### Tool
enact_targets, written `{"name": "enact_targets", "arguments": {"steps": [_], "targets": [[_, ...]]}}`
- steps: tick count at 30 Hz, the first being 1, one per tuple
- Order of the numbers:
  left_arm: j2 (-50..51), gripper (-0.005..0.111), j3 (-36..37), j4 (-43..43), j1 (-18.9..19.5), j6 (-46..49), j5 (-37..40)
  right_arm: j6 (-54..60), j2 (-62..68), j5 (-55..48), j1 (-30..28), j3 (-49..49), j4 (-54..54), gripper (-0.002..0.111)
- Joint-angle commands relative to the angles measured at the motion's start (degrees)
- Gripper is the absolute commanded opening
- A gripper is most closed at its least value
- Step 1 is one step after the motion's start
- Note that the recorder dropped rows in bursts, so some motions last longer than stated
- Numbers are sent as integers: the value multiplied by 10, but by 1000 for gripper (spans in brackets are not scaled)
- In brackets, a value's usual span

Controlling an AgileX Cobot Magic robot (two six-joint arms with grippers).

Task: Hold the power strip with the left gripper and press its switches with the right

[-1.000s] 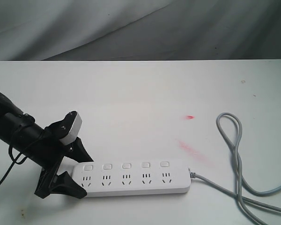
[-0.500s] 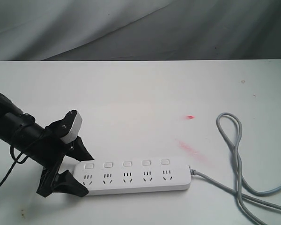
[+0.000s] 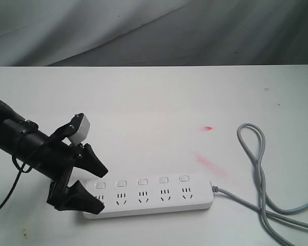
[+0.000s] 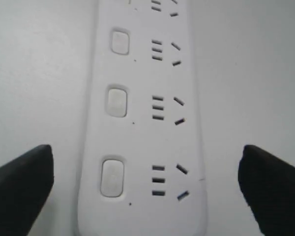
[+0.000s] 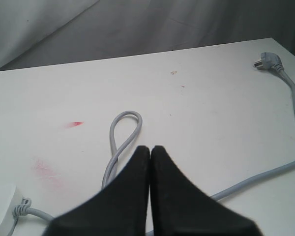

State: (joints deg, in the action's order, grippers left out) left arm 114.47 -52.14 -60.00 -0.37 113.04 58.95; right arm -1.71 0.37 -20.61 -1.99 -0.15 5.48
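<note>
On a white table [image 3: 143,102] smudged with red marks [image 3: 209,127], the power strip [image 3: 149,197] lies along the near edge, the left gripper [image 3: 103,190] spread wide astride its left end, fingers [image 4: 24,172] clear of both sides. Only the right wrist view shows the right gripper [image 5: 150,147], its tips pressed together above the grey cord [image 5: 125,118], and the plug [image 5: 266,61]. Grey cloth [image 3: 143,31] hangs behind.

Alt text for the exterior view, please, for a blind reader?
A white power strip lies on a white table; the left gripper sets open jaws either side of one end. Its grey cord loops off the other.
</note>
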Motion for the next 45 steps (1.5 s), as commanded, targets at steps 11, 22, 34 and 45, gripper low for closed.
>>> {"name": "enact_targets", "arguments": {"steps": [11, 22, 34, 45], "targets": [[-263, 1, -80, -3, -1, -503, 110, -2, -4, 7, -4, 2, 0, 0], [-524, 1, -84, -122, -2, -694, 110, -3, -4, 7, -4, 2, 0, 0], [-772, 1, -84, 81, -2, -770, -305, -2, -4, 7, -4, 2, 0, 0], [-911, 1, 71, 549, -2, -1115, -471, -2, -4, 7, -4, 2, 0, 0]]}}
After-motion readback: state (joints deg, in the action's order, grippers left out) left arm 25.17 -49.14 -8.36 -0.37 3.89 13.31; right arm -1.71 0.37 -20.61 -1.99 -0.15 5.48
